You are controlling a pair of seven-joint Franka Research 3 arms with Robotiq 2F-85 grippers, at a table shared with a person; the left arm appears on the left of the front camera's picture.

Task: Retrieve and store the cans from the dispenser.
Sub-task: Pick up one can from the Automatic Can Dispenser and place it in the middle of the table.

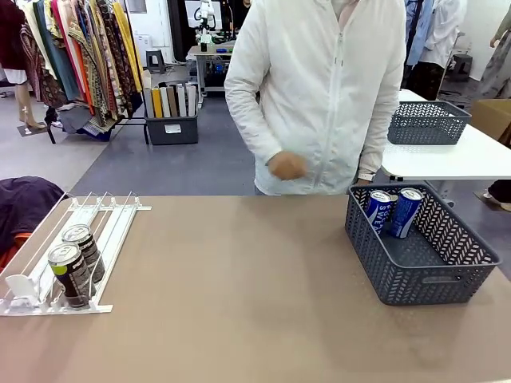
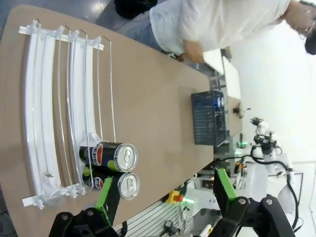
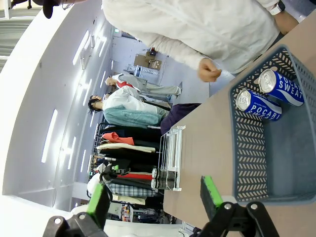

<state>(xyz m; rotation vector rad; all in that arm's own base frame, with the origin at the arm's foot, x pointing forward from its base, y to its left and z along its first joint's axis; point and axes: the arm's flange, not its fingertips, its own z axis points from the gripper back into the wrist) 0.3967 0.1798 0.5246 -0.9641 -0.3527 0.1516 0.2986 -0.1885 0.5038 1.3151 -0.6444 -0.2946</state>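
The white dispenser (image 1: 108, 227) lies at the table's left. Two dark cans (image 1: 72, 275) (image 1: 84, 247) stand one behind the other at its near stop end. In the left wrist view those cans (image 2: 113, 156) (image 2: 121, 185) rest just beyond one green pad, and my left gripper (image 2: 165, 192) hangs open above the table with nothing between its fingers. Two blue Pocari Sweat cans (image 1: 379, 209) (image 1: 407, 211) lean in the far corner of the grey basket (image 1: 423, 283). My right gripper (image 3: 154, 197) is open and empty, looking over the basket (image 3: 247, 148) and its blue cans (image 3: 259, 104).
A person in a white jacket stands at the far edge, one hand (image 1: 286, 166) held in front of the body. A second grey basket (image 1: 427, 122) sits on a white table behind. Bare brown tabletop stretches between dispenser and basket.
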